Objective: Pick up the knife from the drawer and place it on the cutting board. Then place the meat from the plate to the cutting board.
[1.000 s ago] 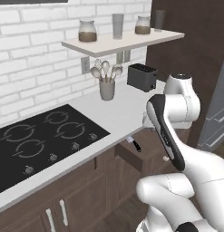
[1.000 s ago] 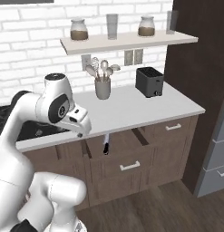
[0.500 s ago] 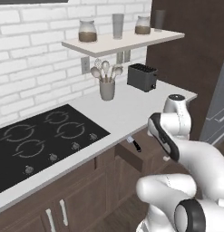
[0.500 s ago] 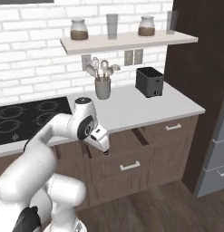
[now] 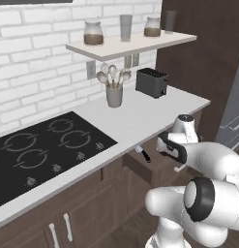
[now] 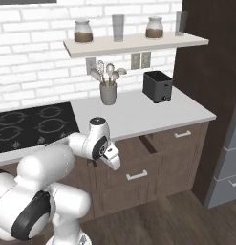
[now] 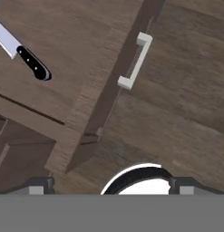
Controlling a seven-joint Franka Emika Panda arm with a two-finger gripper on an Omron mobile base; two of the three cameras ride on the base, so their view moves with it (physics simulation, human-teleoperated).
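Observation:
The drawer stands pulled out under the counter edge. The knife lies in it, silver blade toward the counter and black handle outward. In the hand view the knife lies on the drawer's wooden floor at the upper left, and the drawer front's white handle runs down the middle. My gripper is open, its tips far apart and nothing between them. It hovers in front of the drawer, off to the side of the knife and not touching it. The cutting board, plate and meat are out of view.
On the white counter stand a black toaster and a grey utensil holder. A black cooktop lies to the left. Above hangs a shelf with jars. Tall dark cabinets and a grey fridge close off the right.
My arm has swung down from above the counter to the front of the open drawer. The gripper stays open and the knife has not moved.

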